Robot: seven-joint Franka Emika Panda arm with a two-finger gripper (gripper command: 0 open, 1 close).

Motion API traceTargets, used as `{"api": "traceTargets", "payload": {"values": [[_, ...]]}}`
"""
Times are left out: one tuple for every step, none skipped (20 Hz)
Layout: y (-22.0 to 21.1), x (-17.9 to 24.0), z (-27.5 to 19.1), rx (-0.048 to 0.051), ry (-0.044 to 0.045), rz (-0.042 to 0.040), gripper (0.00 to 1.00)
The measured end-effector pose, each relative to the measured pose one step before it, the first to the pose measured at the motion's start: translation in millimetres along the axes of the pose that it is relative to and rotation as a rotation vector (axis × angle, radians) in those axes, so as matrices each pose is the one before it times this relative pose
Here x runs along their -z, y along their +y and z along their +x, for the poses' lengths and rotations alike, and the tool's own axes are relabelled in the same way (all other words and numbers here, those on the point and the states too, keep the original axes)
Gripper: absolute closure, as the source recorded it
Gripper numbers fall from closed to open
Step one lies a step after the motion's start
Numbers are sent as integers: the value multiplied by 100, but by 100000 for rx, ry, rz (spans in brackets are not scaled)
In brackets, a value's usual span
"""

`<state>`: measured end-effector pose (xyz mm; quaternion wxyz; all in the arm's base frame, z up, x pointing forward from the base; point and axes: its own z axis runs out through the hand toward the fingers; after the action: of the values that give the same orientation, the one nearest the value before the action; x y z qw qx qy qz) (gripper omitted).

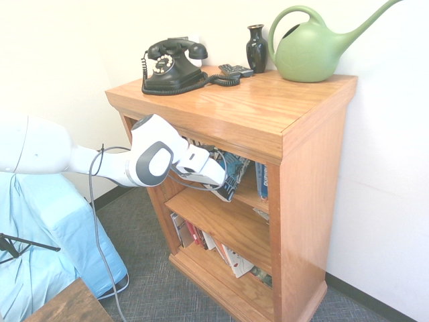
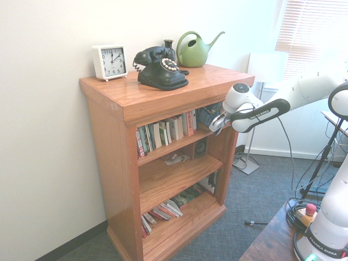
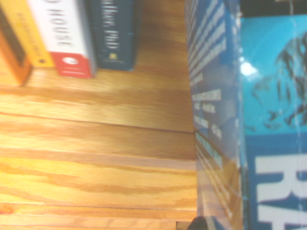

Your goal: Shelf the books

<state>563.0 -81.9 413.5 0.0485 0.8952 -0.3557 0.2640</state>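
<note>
Right now my pincer (image 1: 224, 180) is clamped shut on the book (image 1: 234, 173) (blue cover, big white lettering), holding it tilted at the open front of the bookcase's (image 1: 315, 168) top shelf (image 1: 251, 194). Beyond it, further along that shelf, a row of thin-spined books (image 2: 166, 131) stands upright. Up top sits a black telephone (image 1: 173, 66).

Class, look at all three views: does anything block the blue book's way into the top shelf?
Nothing visible does. The claw holds the blue book at the top shelf's open end, beside the row of standing books; bare wood shows between them.
</note>
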Motion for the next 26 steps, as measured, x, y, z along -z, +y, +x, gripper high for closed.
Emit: {"api": "traceTargets", "payload": {"values": [[-347, 76, -288, 1273, 2641, 865, 100], [-433, 119, -282, 980, 2662, 968, 100], [-317, 63, -274, 1113, 2558, 520, 100], [-283, -13, -351, 1279, 2453, 282, 100], [-200, -141, -451, 541, 1791, 103, 100], [-80, -213, -537, 50, 1039, -32, 100], [63, -272, -613, 52, 462, -269, 100], [97, -284, -509, 2, 552, -129, 100], [42, -77, -277, -104, 995, 312, 100], [79, -50, -126, -19, 820, -26, 100], [112, -78, -178, -247, 730, 339, 100], [105, -104, -138, -415, 479, 231, 100], [137, -109, -61, -676, 336, 202, 100], [87, -83, -28, -692, 133, 143, 100], [63, -73, -11, -806, -25, 7, 100], [45, -64, -8, -594, -79, 23, 100], [17, -22, 16, -750, -102, 132, 100], [34, -7, 63, -869, -174, 161, 100], [59, -9, 84, -913, -183, 155, 100], [75, 2, 98, -694, -77, 91, 100], [47, 25, 66, -353, 94, 13, 100], [28, 32, 49, -488, 118, 7, 100], [32, 49, 68, -196, 339, 40, 100], [11, 127, 131, -130, 923, 211, 100], [-2, 214, 183, -388, 1244, 434, 100], [-3, 245, 166, -481, 1001, 423, 100]]}}
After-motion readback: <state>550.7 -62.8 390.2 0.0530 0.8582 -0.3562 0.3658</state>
